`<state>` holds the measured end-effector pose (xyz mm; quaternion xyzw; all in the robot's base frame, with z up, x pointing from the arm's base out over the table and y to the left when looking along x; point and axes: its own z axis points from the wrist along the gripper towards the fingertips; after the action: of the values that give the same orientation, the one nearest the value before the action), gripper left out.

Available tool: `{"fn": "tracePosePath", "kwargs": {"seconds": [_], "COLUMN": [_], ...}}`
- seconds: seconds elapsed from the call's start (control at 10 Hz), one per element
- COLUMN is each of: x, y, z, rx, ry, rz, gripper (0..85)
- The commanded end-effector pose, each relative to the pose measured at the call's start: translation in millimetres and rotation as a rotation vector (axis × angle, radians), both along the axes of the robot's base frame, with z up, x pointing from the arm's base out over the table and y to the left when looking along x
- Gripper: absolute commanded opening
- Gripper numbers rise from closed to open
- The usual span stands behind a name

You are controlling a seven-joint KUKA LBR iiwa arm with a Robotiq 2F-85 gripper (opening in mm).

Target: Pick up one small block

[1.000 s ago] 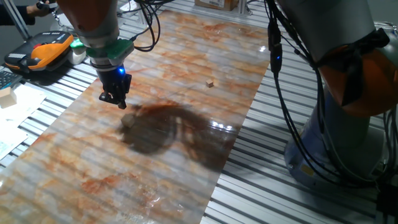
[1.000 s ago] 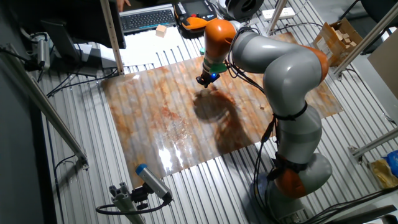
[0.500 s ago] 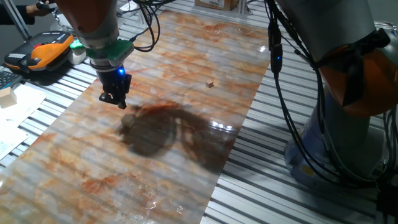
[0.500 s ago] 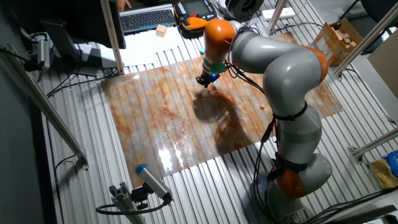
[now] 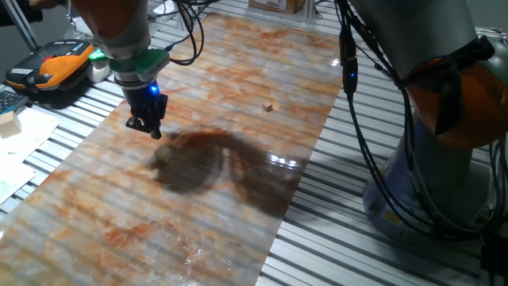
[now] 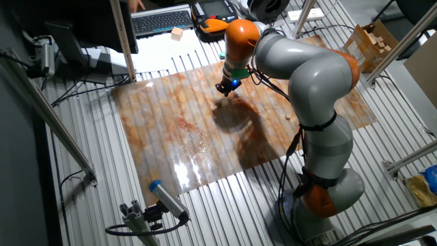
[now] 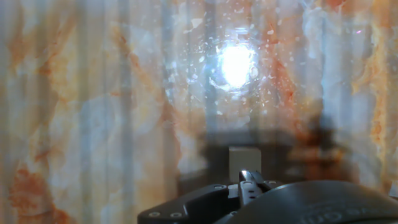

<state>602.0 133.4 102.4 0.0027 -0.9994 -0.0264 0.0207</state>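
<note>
The small block (image 5: 161, 156) is a pale tan wooden cube. It lies on the marbled mat (image 5: 238, 71) in the arm's dark shadow, just below and right of my gripper (image 5: 148, 129). The gripper hangs a little above the mat with its fingers together and nothing between them. In the hand view the block (image 7: 244, 159) sits on the mat just beyond the fingertips (image 7: 249, 180), apart from them. In the other fixed view the gripper (image 6: 221, 89) is over the far middle of the mat.
A much tinier brownish cube (image 5: 268, 105) lies on the mat to the right. A bigger wooden block (image 5: 8, 119) rests on papers off the mat's left edge. An orange device (image 5: 59, 63) lies behind it. A cardboard box of blocks (image 6: 374, 37) stands at the far right.
</note>
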Motion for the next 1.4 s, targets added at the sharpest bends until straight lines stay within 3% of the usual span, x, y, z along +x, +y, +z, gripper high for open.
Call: {"fn": "tracePosePath", "kwargs": {"seconds": [0.0,0.2,0.4,0.6,1.3], "x": [0.1,0.1,0.1,0.1,1.4], "y": [-0.4,-0.4,-0.4,-0.4,1.8], "z": [-0.2,-0.2,-0.2,-0.2,-0.7], "rx": [-0.007,-0.070,-0.097,-0.083,-0.077], "ry": [0.014,0.040,0.053,0.026,0.021], "rz": [-0.018,-0.071,-0.064,-0.041,-0.048], "gripper": [0.0,0.0,0.0,0.0,0.0]}}
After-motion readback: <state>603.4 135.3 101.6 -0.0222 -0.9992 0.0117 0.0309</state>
